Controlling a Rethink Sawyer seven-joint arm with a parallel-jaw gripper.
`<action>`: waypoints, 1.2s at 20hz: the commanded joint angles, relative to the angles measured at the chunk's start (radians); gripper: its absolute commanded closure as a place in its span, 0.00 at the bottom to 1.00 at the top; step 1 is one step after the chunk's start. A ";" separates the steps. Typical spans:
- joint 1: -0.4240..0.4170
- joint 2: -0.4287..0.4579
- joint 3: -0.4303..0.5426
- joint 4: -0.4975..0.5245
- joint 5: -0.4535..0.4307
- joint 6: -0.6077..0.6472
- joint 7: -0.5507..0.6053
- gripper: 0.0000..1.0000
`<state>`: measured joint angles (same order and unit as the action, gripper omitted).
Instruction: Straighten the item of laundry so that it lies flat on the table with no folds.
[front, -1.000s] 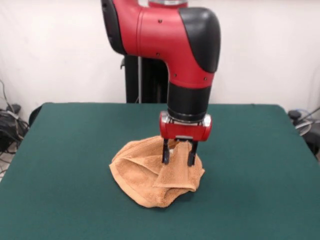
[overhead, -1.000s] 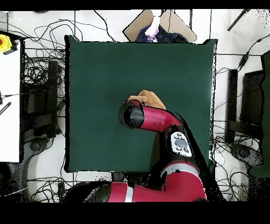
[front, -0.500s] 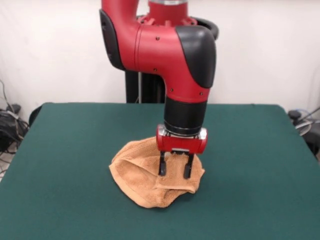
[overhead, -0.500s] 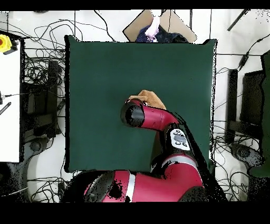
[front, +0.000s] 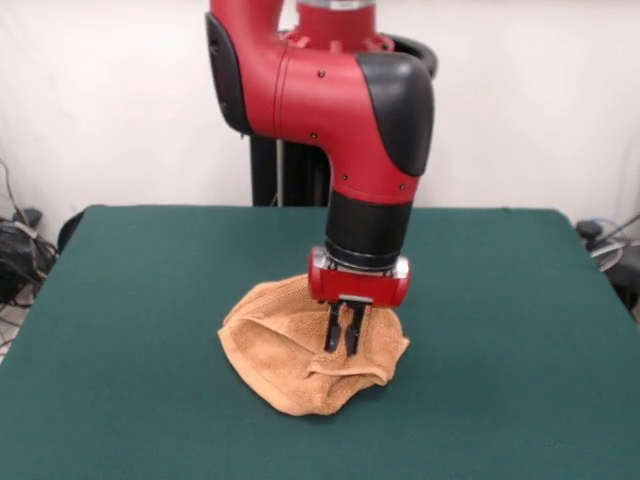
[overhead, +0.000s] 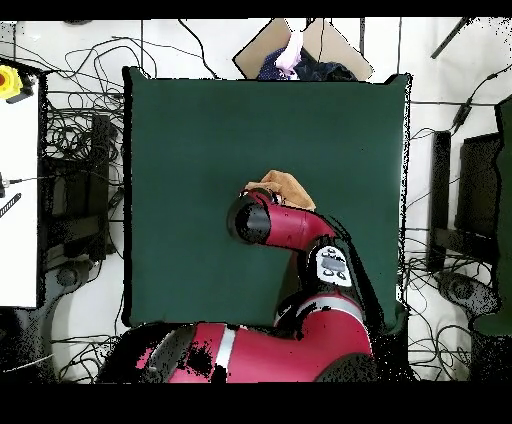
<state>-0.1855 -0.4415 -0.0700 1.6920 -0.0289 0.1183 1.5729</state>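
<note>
At the centre of the front view, the orange-tan towel (front: 310, 355) is lying bunched on the green counter (front: 120, 330). Just right of centre, the gripper (front: 344, 343) is now pinching a raised fold, its fingers (front: 332, 328) having narrowed from wide, readying a lift.

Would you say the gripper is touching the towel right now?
Touching: in the front view the gripper has its fingers nearly together, pressed into a raised fold of the towel.

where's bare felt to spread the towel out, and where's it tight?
Bare table all round the towel: wide patches to both side edges, a broad strip to the front edge, a band behind toward the pedestal. Crowded only mid-table, where the gripper sits closed on the bunched towel.
</note>
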 joint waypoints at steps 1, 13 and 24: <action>0.047 -0.009 -0.005 0.041 0.083 -0.024 0.280 1.00; 0.255 -0.309 -0.120 0.209 0.208 0.243 0.370 1.00; 0.360 -0.288 -0.185 0.451 0.189 -0.006 0.415 1.00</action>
<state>0.1987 -0.7446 -0.2496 1.9235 0.1309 0.2275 1.6708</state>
